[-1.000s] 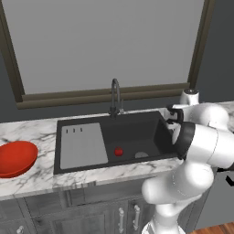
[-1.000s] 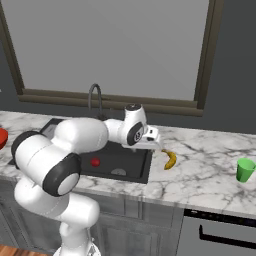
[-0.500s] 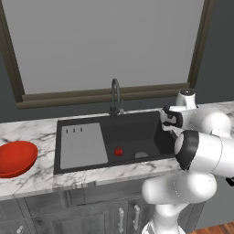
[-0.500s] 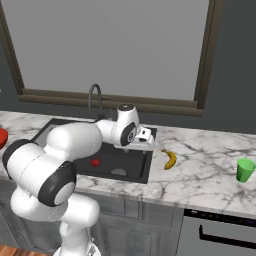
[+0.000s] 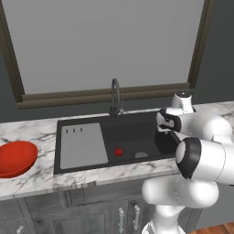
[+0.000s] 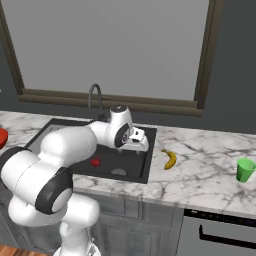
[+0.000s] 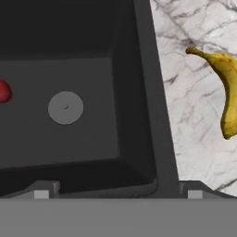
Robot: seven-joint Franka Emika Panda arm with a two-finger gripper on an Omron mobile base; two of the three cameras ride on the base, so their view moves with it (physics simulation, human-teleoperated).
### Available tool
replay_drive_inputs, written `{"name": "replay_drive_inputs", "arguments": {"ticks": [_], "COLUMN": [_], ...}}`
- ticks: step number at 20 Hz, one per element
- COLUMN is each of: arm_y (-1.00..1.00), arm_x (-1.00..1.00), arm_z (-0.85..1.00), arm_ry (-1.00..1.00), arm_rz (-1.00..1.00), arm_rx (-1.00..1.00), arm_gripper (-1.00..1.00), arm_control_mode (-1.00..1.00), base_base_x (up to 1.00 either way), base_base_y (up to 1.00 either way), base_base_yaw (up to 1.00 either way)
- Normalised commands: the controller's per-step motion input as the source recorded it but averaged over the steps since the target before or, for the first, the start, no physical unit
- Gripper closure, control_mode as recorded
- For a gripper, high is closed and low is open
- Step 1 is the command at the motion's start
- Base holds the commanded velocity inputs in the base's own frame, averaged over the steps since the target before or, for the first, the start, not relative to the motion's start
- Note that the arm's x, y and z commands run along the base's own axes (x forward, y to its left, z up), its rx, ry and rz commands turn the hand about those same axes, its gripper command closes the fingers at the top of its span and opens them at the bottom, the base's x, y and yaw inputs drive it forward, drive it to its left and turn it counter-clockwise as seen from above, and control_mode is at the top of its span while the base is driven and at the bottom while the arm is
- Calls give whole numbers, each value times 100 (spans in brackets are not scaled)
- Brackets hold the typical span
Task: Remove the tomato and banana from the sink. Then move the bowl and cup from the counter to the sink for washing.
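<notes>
- Since a second ago, the gripper [image 6: 141, 142] has been drawn back from over the counter [image 6: 200, 170] toward the right rim of the sink [image 6: 146, 165]; the banana [image 6: 170, 159] has kept its place on the marble.
- Nothing is carried by the gripper; how far its jaws are parted cannot be told.
- With the banana already laid on the counter just right of the sink, the arm is judged to be turning back toward the basin for the second fruit.
- One tomato [image 5: 119, 151] is left on the basin floor beside the drain hole [image 7: 65, 107], so the clearing is judged half done.
- To the far left the bowl [image 5: 16, 157] sits on the counter, and to the far right the cup [image 6: 245, 170], both untouched and well apart from the sink.
</notes>
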Motion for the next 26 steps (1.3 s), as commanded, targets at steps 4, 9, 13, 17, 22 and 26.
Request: {"name": "replay_drive_inputs", "arguments": {"ticks": [4,9,13,17,22,26], "arm_y": [23,25,26,23,20,21], "arm_x": [0,0,0,0,-8,-5], "arm_z": [0,0,0,0,-2,0], "arm_ry": [-8,-10,-11,-1,0,0], "arm_rz": [0,0,0,0,2,7], "arm_rx": [2,2,1,0,0,0], "arm_gripper": [-100,-100,-100,-100,-100,-100], "arm_control_mode": [-100,-100,-100,-100,-100,-100], "base_base_x": [0,0,0,0,0,0], "base_base_y": [0,0,0,0,0,0], "base_base_yaw": [0,0,0,0,0,0]}}
